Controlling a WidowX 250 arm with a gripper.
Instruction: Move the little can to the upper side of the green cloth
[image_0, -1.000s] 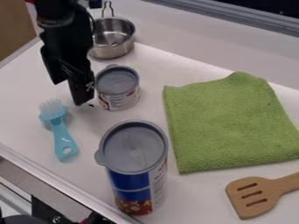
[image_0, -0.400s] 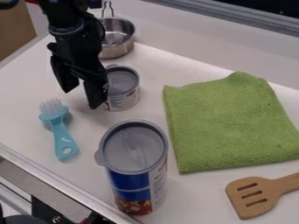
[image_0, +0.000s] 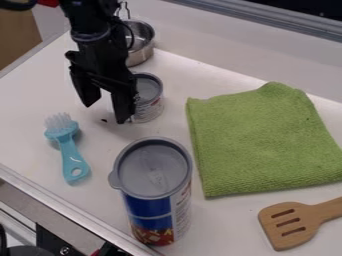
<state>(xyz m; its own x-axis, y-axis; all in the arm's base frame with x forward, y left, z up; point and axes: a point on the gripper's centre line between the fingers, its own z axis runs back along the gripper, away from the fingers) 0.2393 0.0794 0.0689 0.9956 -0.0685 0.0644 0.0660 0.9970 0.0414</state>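
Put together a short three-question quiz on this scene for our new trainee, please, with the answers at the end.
1. True or false: the little can stands upright, clear of the green cloth.
2. Which of these lies nearest the slotted wooden spatula?
A) the little can
B) the green cloth
C) the metal saucepan
3. Fill in the missing word, "apart" or "together": the two fingertips of the claw are ____.

Key: 1. True; 2. B; 3. apart
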